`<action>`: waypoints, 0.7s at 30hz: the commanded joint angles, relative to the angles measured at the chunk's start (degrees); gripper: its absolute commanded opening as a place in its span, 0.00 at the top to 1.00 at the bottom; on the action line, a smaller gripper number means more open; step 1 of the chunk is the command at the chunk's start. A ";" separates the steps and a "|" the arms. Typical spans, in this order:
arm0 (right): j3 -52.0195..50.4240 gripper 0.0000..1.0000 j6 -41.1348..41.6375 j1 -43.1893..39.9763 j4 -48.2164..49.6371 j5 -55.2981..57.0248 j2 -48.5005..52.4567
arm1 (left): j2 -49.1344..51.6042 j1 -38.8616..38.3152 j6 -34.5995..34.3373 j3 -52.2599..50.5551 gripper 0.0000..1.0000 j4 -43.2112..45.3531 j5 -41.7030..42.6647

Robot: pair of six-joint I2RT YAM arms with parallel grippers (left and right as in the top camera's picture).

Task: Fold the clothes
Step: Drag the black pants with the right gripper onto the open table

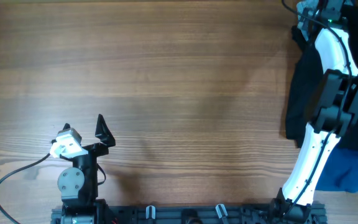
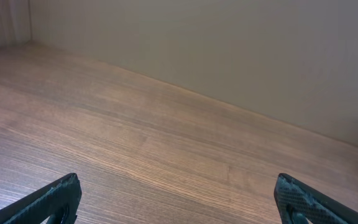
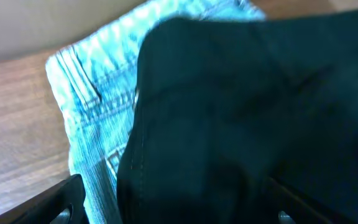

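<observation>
A black garment lies at the table's right edge, partly under my right arm. In the right wrist view the black cloth lies on top of light-blue denim. My right gripper is at the far right corner above this pile. Its fingers are spread wide, with black cloth between them. A royal blue garment lies at the near right edge. My left gripper is open and empty at the near left, and the left wrist view shows only bare wood below it. No white label shows.
The wooden table spans the view. A black cable loops at the near left beside the left arm's base. A plain wall stands behind the table's far edge.
</observation>
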 commanded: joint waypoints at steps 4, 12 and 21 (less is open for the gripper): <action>1.22 0.63 2.32 -0.35 -0.92 0.57 3.56 | -0.31 0.31 0.74 -0.33 0.00 0.17 -0.94; 1.25 0.88 7.21 -0.35 -0.98 -1.66 -2.12 | -0.31 0.31 0.76 -0.33 0.00 0.17 -0.92; 1.25 0.96 10.19 0.61 -5.97 -11.06 -10.16 | -0.28 0.31 0.74 -0.33 0.00 0.17 -0.94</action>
